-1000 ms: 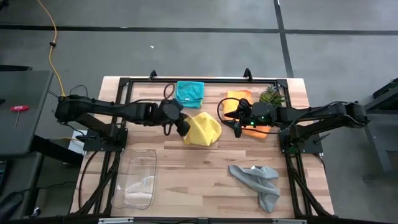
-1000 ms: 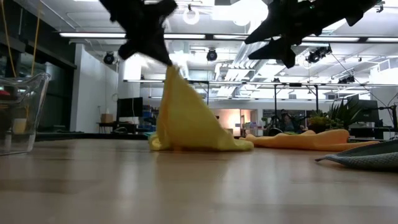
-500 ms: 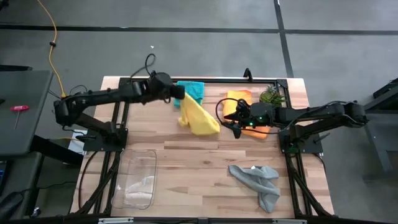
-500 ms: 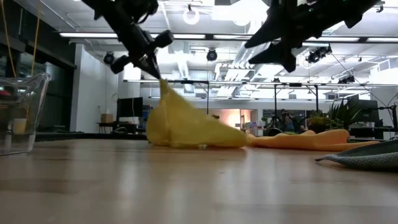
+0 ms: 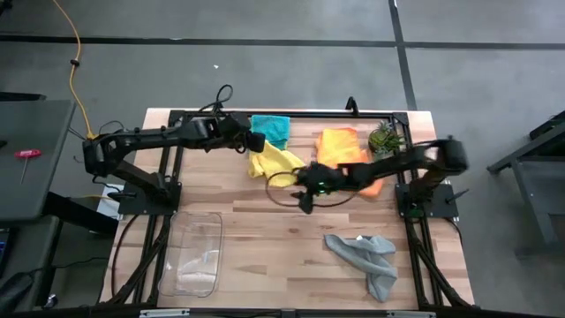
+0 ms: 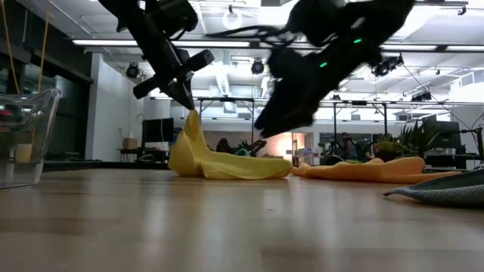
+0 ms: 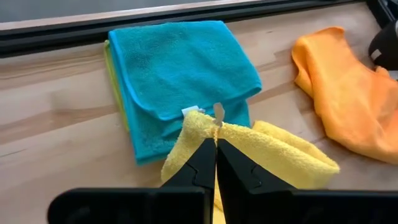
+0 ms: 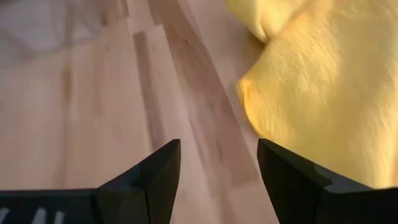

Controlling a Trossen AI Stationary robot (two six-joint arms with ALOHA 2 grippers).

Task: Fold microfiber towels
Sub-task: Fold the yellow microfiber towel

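The left tool [image 5: 251, 142] is closed on one corner of the yellow towel [image 5: 274, 164], pinching it just beside the folded teal towel [image 5: 270, 128] at roughly the 12 o'clock edge of the table [image 5: 265, 238]. Over the last second this tool has carried that corner from the table's middle back toward the far edge, so the yellow towel, which stood as a tall peak, now lies low and drawn out, with only the gripped corner lifted. The right tool [image 5: 305, 190] has left its station over the orange towel [image 5: 340, 146] and travelled toward the centre; it now sits with its fingers parted and empty just beside the free end of the yellow towel, bare wood showing between the fingers [image 8: 152, 180] in its wrist view. The orange towel, uncovered by that move, lies crumpled at about 1 o'clock, touching the small plant [image 5: 385, 137]. The grey towel [image 5: 366, 259] lies unfolded at about 4 o'clock, and the clear tray [image 5: 196, 256] at about 8 o'clock. A lime edge shows beneath the teal towel in the left wrist view. Judgement: the yellow towel is being stretched flat for folding, and the right tool appears placed to take the opposite corner. That grasp is not yet made, and no fold of this towel is visible.
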